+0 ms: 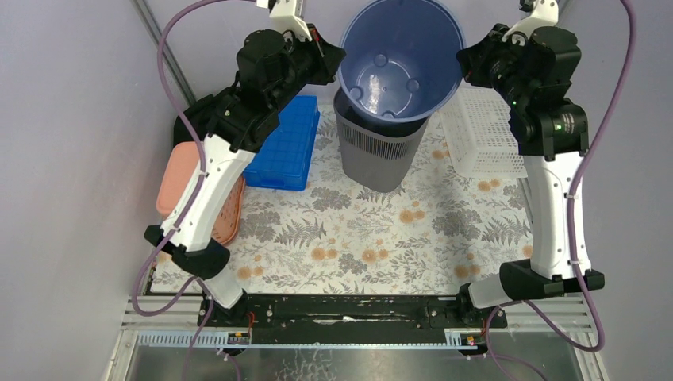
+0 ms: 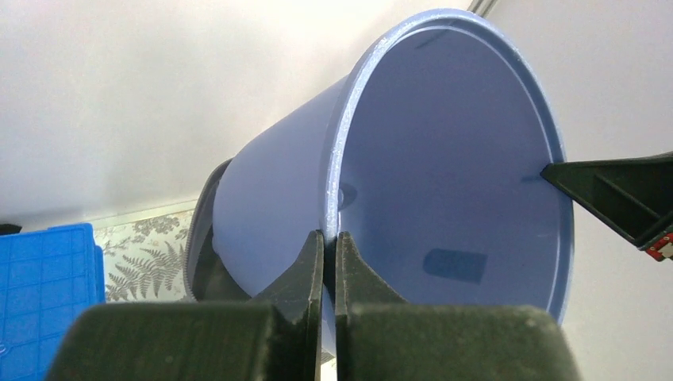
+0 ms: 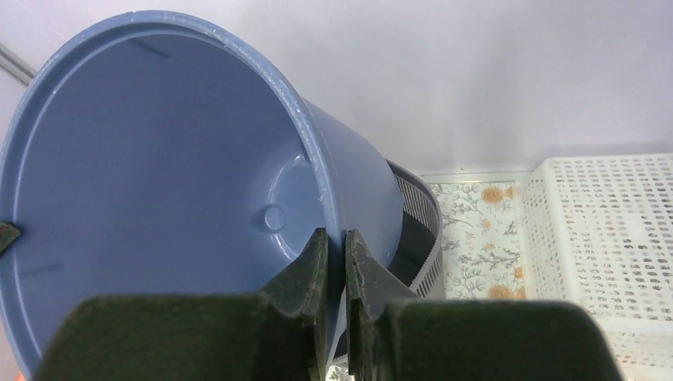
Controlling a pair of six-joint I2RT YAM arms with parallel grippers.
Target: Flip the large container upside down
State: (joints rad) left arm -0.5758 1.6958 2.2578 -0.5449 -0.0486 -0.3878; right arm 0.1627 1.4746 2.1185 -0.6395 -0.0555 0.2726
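Blue bucket (image 1: 401, 59), upper centre, tilted over grey bin (image 1: 379, 155); left claw (image 1: 340, 57) and right claw (image 1: 463, 63) each clamped on opposite rim edges; thin grips may slip in rotation, dropping it.

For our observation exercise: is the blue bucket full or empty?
Empty: the blue bucket shows a bare inner floor and walls, nothing inside.

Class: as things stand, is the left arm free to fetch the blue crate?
Probably not: the crate is near, but the left gripper is shut on the bucket rim, as is the right gripper.
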